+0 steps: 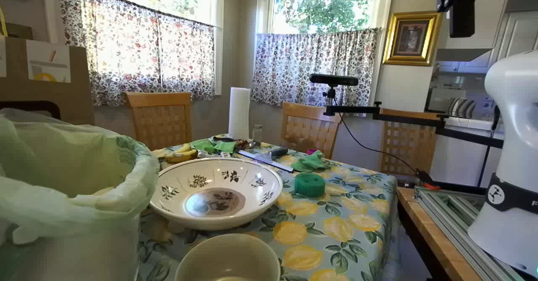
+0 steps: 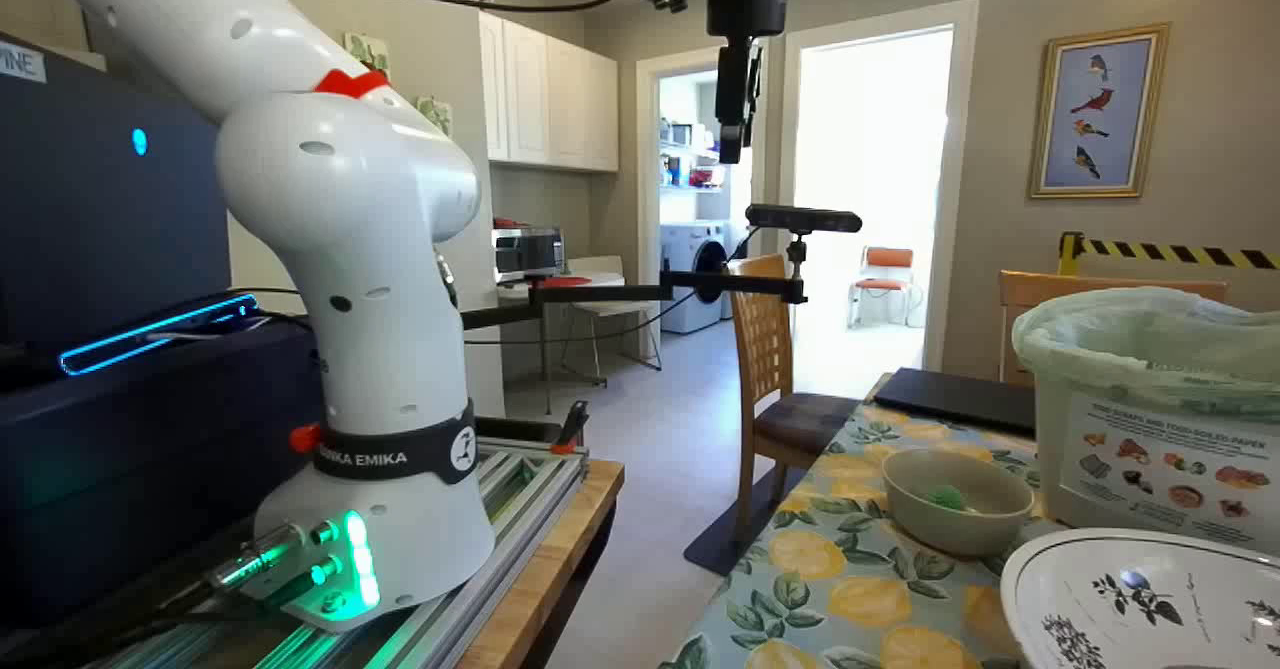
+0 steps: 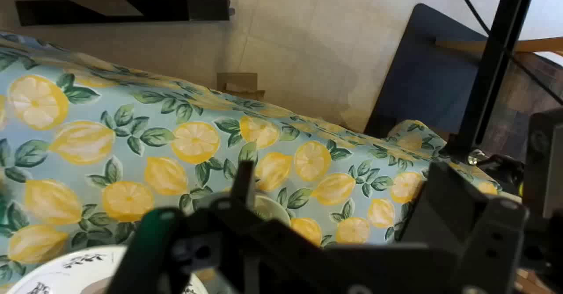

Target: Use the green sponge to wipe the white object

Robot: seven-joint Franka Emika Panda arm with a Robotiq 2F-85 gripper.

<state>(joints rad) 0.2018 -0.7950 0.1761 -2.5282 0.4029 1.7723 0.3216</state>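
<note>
My hand [image 3: 342, 177] stands spread. The bowl [image 1: 227, 253], cut off in an exterior view, holds a green lump [image 2: 945, 496] I can't make out clearly; the sponge [image 1: 309, 185] sits on the table [image 1: 363, 176] beside the dish [image 1: 216, 222].

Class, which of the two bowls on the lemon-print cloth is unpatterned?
The narrower cream bowl: its visible surfaces are plain, whereas the wider white bowl carries dark plant motifs inside.

Arm [image 2: 350, 179] bent; gripper [image 2: 738, 137] points down, 2 fingers [image 3: 444, 206] apart.
</note>
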